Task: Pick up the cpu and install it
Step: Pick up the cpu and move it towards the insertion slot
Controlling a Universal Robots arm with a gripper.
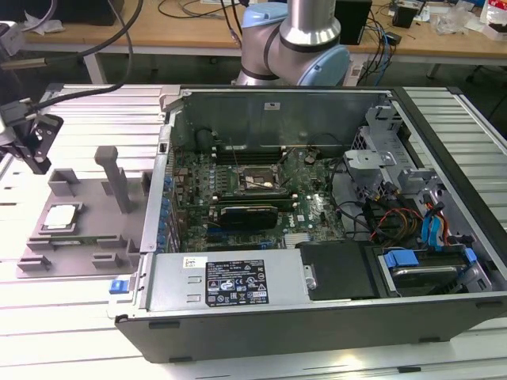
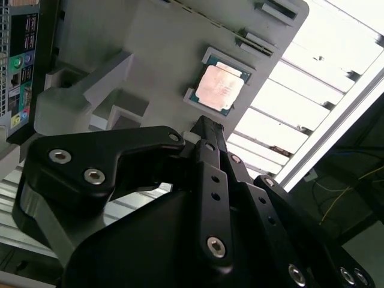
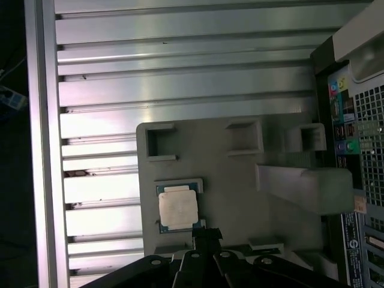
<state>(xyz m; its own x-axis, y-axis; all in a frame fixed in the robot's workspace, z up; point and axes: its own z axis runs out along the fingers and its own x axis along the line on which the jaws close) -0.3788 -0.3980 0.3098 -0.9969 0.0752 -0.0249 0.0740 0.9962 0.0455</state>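
Where the gripper [image 2: 204,123] sits: up in the air over the grey fixture tray [image 2: 150,54], not touching anything afaict.
jaws: they look pinched together to a single tip in both wrist views, with nothing between them.
cpu [image 3: 178,207]: lying flat in its pocket on the tray, silver lid up, not picked yet.
jaws vs cpu: this is the bit that matters imo. In both wrist views the chip sits just past the tips, close but apart. In the exterior view the gripper hangs above the tray's far corner on the exterior view's left, and the chip is lower and a little toward the exterior view's right of it.
long axis: none really, it's square, edges roughly lined up with the tray's.
arm: only one, so no choice there.
surface [image 1: 87,119]: slatted metal, carrying the tray and the PC case [image 1: 317,297], tray just beside the case.
socket [image 1: 252,182]: black frame on the motherboard inside the case, well apart from the chip.
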